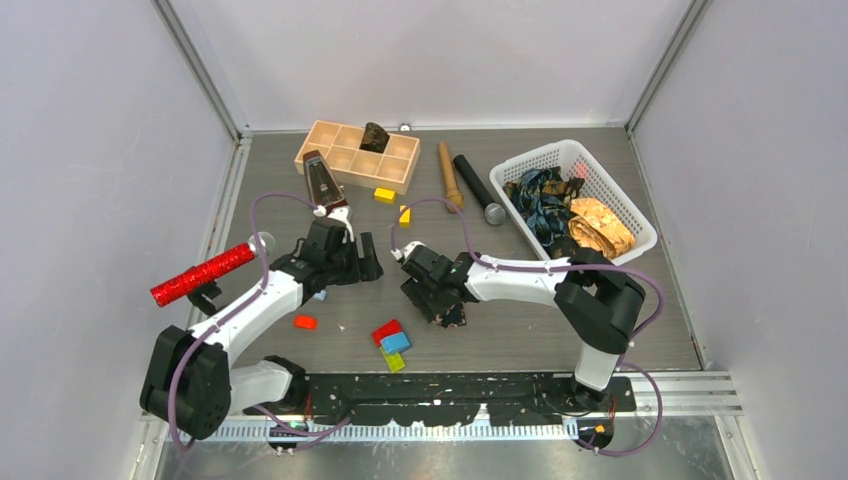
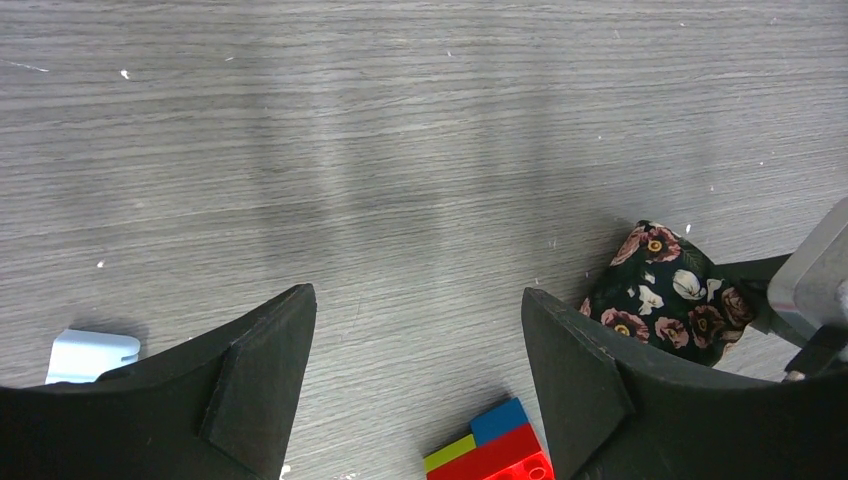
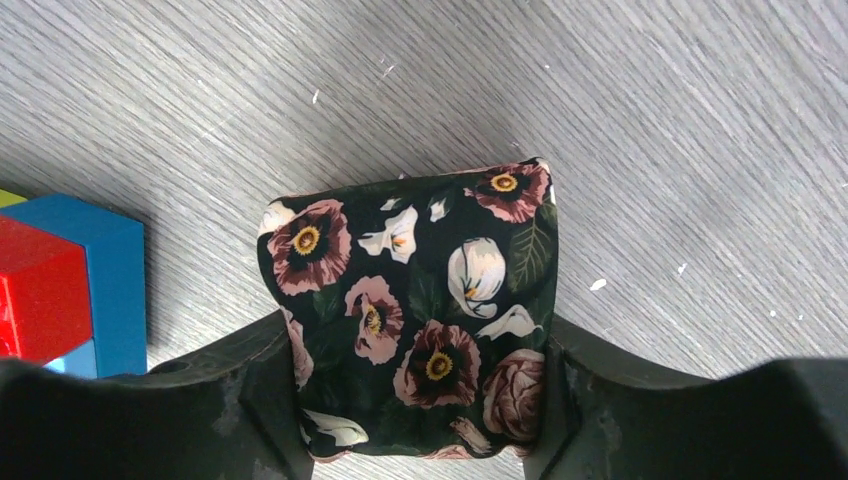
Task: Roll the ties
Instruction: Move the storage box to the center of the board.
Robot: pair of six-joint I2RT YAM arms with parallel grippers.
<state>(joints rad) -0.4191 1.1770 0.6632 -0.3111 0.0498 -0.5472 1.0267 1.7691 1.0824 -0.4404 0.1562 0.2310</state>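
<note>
Squarely, rolled floral tie (image 3: 400,250) inside right end effector (image 3: 418,335), pressed on 2 sides

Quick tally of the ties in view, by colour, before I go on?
Black floral tie: 1
Blue-teal tie: 1
Gold tie: 1
Dark brown tie: 1
Total: 4

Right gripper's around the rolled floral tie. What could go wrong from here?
1. The rolled tie is soft cloth; pinched by the right gripper it may loosen, unroll or slip out.
2. The red and blue blocks sit close beside it and could get knocked.
</note>
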